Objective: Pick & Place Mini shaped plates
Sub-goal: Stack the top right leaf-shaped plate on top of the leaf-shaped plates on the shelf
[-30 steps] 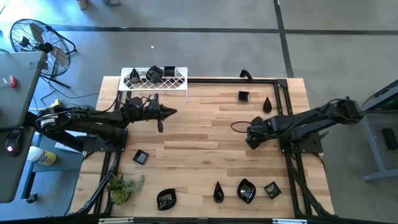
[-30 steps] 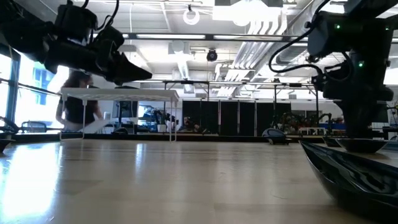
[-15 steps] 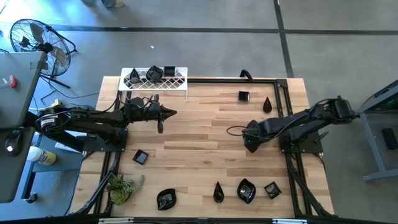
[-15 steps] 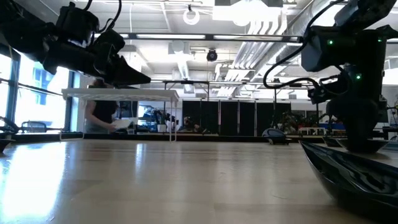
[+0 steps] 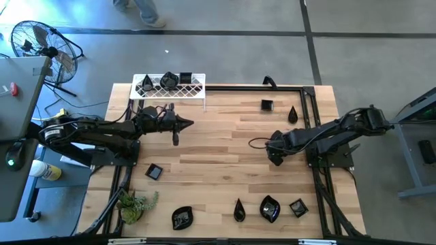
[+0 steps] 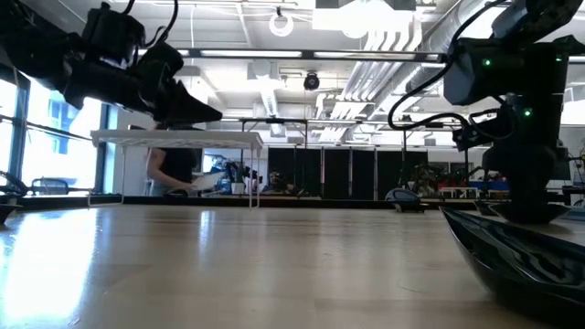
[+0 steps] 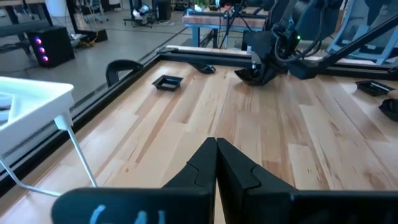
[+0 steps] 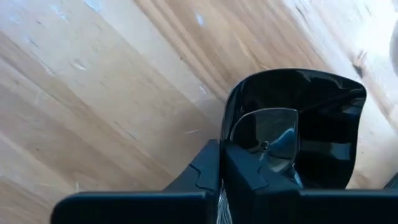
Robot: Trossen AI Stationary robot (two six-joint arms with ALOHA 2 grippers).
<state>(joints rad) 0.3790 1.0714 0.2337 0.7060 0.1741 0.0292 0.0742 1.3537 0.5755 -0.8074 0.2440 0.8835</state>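
My right gripper (image 5: pixel 274 155) points down at the table's middle right, shut on a glossy black squarish mini plate (image 8: pixel 311 124). That plate also shows in the left wrist view as the dark dish (image 7: pixel 250 76) under the far arm. My left gripper (image 5: pixel 189 123) hovers shut and level in front of the white wire rack (image 5: pixel 197 92), holding nothing. Other black mini plates lie flat on the wood: a square one (image 5: pixel 267 105), a teardrop one (image 5: pixel 293 114), another square one (image 5: pixel 154 171) and several along the near edge (image 5: pixel 270 208). Three plates (image 5: pixel 168 80) sit on the rack. My right gripper pinches the plate's raised rim (image 8: pixel 231 134) between its two fingers. One finger is on the inner side of the rim and the other on the outer side. The fingers come from above, pointing steeply down. The plate sits under them at the wood, open side up.
A small green plant (image 5: pixel 136 204) stands at the near left corner. A black frame rail (image 5: pixel 310 116) runs along the table's right side. One large plate (image 6: pixel 521 260) fills the low view's right foreground. A person (image 6: pixel 174 169) moves in the room behind.
My right gripper has sunk a little onto the plate. It has rolled slightly and shut on the plate's rim. The plate has stayed where it was. A person has walked across the room behind the table.
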